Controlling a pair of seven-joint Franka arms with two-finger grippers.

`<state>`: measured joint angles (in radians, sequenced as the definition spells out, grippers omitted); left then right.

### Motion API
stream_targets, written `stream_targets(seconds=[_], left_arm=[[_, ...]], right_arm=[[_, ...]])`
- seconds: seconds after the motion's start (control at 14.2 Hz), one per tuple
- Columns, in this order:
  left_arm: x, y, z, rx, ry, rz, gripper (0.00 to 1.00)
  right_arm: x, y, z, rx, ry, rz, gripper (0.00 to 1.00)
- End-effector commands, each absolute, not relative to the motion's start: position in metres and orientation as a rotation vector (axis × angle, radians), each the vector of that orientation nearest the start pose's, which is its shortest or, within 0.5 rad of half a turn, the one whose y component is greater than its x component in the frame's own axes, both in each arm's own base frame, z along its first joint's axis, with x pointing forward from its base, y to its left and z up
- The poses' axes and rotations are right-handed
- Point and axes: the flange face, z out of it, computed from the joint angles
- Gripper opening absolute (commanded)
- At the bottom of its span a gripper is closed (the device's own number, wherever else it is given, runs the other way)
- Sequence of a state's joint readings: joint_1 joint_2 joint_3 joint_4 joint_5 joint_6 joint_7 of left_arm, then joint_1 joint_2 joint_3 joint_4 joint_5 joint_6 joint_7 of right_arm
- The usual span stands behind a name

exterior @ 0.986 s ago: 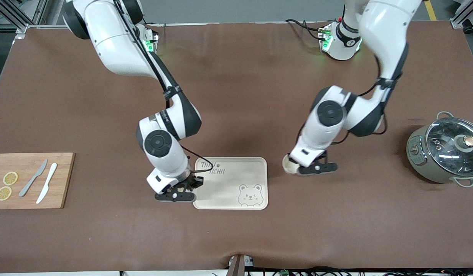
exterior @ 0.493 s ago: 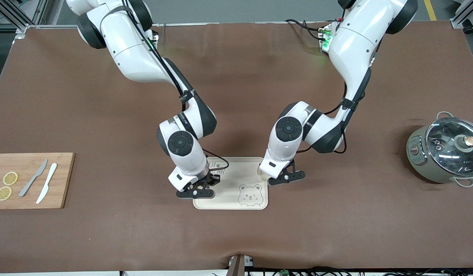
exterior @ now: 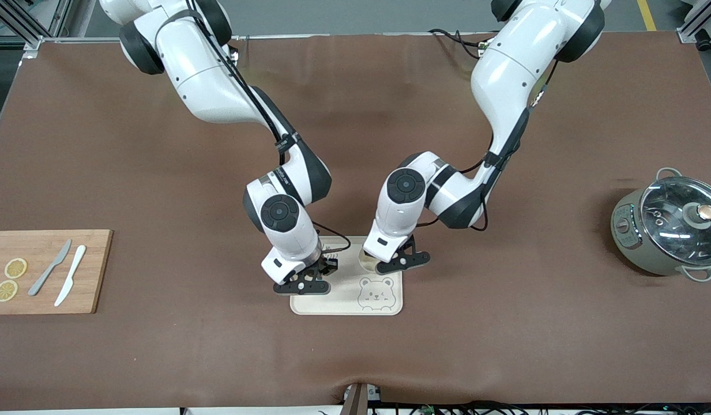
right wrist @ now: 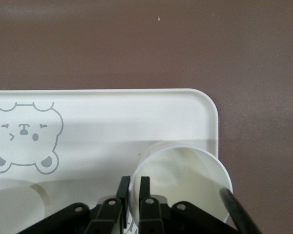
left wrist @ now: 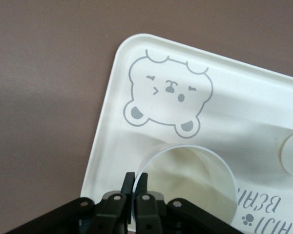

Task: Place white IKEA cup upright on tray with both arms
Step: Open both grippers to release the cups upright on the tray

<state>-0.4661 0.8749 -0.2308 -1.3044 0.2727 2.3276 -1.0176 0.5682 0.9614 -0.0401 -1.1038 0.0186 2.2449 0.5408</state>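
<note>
Taking the tray [exterior: 343,304] as the dial in the front view, with 12 o'clock toward the arms' bases, the winking bear drawing [exterior: 375,293] fills the corner at 5 o'clock, nearest the camera, and nothing covers it.

At about 8 o'clock, the right pincer [exterior: 302,286] hangs low over the tray's edge. In its wrist view the right pincer [right wrist: 134,184] is just starting to open on the rim of a white cup [right wrist: 185,180], wall between the fingers and mouth facing up.

At about 1 o'clock, the left pincer [exterior: 398,265] is over the tray's other short edge. Its wrist view shows it [left wrist: 136,178] pinching the rim of a second cup [left wrist: 195,175], also mouth up. Only a sliver of that cup [exterior: 368,260] shows in the front view.

So two cups are here, one per arm, and both are upright over the tray. Whether their bases touch it I cannot tell.

My judgement is that the carrying is nearly done. What remains is to settle each cup, spread the fingers and lift clear without tipping them.

Well out on the bench [exterior: 505,323], a wooden cutting board [exterior: 96,271] with knives and lemon slices lies at 9 o'clock. A lidded pot [exterior: 666,225] stands at about 3 o'clock, slightly farther back.
</note>
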Motion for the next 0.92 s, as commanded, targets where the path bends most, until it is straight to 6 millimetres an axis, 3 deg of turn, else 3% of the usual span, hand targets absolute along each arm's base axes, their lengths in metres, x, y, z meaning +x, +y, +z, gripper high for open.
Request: stream_targets(seconds=[0.0, 0.07, 0.14, 0.21, 0.28, 0.56, 0.7, 0.77, 0.85], left_arm=[[0.621, -0.455, 0.23, -3.221, -0.41, -0.282, 0.0], [0.621, -0.453, 0.224, -3.216, -0.41, -0.273, 0.0], [0.621, -0.453, 0.222, -3.214, -0.405, -0.271, 0.0], [0.621, -0.452, 0.222, -3.215, -0.413, -0.268, 0.17], [0.622, -0.451, 0.223, -3.213, -0.408, -0.275, 0.99], [0.625, -0.449, 0.25, -3.213, -0.47, -0.285, 1.0], [0.626, -0.443, 0.257, -3.19, -0.48, -0.246, 1.0], [0.632, -0.435, 0.274, -3.185, -0.503, -0.25, 1.0], [0.637, -0.426, 0.29, -3.184, -0.529, -0.248, 1.0]], right_arm=[[0.68, 0.41, 0.247, -3.045, 0.025, -0.258, 0.74], [0.681, 0.41, 0.251, -3.042, 0.025, -0.264, 0.9], [0.682, 0.409, 0.255, -3.039, 0.028, -0.269, 1.0], [0.683, 0.408, 0.264, -3.033, 0.031, -0.284, 1.0], [0.685, 0.406, 0.272, -3.029, 0.036, -0.292, 1.0], [0.696, 0.389, 0.315, -2.961, 0.121, -0.309, 1.0], [0.713, 0.358, 0.337, -2.897, 0.229, -0.302, 1.0], [0.721, 0.337, 0.351, -2.892, 0.261, -0.311, 1.0], [0.725, 0.318, 0.35, -2.918, 0.286, -0.255, 1.0]])
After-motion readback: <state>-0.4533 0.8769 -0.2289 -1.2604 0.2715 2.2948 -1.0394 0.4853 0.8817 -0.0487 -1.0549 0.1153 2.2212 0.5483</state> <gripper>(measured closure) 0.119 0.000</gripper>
